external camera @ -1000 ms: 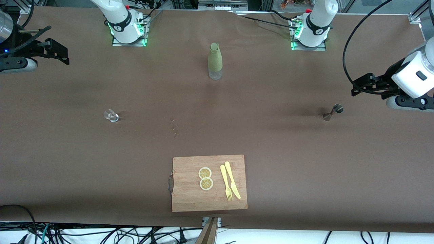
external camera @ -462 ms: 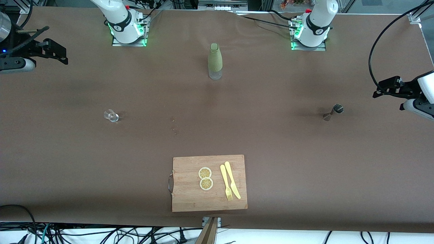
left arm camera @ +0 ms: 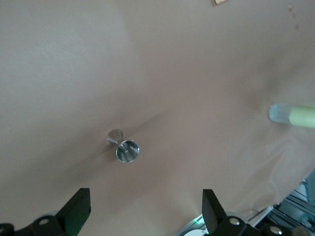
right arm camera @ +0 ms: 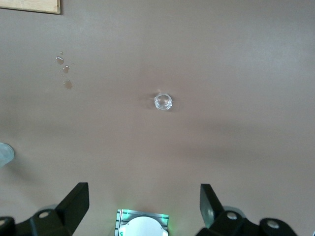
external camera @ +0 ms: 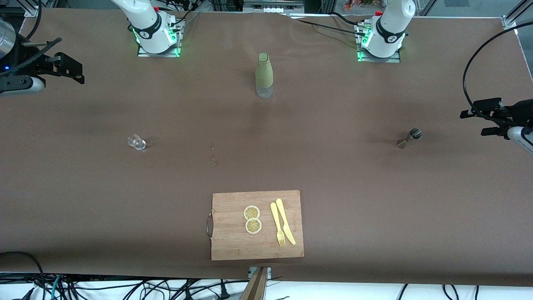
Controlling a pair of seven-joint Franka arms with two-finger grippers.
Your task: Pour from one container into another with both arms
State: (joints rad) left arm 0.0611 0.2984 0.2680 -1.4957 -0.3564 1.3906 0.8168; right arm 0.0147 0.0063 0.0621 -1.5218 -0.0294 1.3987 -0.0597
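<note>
A small metal jigger [external camera: 409, 138] stands on the brown cloth toward the left arm's end, and the left wrist view shows it from above [left arm camera: 127, 150]. A small clear glass [external camera: 136, 143] stands toward the right arm's end and also appears in the right wrist view [right arm camera: 163, 101]. A green-sleeved bottle [external camera: 264, 76] stands upright between the two bases. My left gripper [external camera: 483, 117] hangs open and empty at the table's edge past the jigger, its jaws wide apart [left arm camera: 146, 211]. My right gripper [external camera: 58, 58] is high at the right arm's end of the table, open and empty [right arm camera: 142, 204].
A wooden cutting board [external camera: 233, 246] lies near the front edge, carrying two lemon slices [external camera: 252, 219], a yellow fork [external camera: 277, 225] and a yellow knife [external camera: 285, 221]. A few specks [external camera: 214, 156] mark the cloth mid-table. Cables hang along the front edge.
My left gripper has drawn back from the jigger toward the table's edge at the left arm's end. The right gripper has hardly moved. Nothing on the table has shifted.
</note>
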